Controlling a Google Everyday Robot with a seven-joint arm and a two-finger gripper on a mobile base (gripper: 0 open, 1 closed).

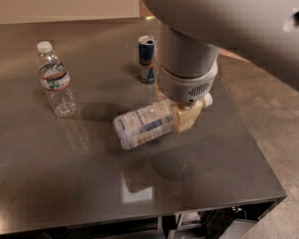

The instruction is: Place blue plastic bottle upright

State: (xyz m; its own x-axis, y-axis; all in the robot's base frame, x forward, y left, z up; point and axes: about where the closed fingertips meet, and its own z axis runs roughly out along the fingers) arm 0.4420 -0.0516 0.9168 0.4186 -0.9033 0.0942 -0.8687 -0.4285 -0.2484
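Observation:
The blue plastic bottle (144,123), clear with a white-and-pale-blue label and a white cap at its right end, is held off the dark table (50,183), tilted with its base down to the left. My gripper (188,117) hangs from the big grey arm and is shut on the bottle near its neck. The cap (207,100) peeks out to the right of the gripper.
A ribbed clear bottle (55,79) with a narrow band label stands upright at the left. A small blue-and-silver can (147,59) stands behind the gripper. The table's right edge drops to a tan floor (284,133), and the front edge has dark open shelving below it.

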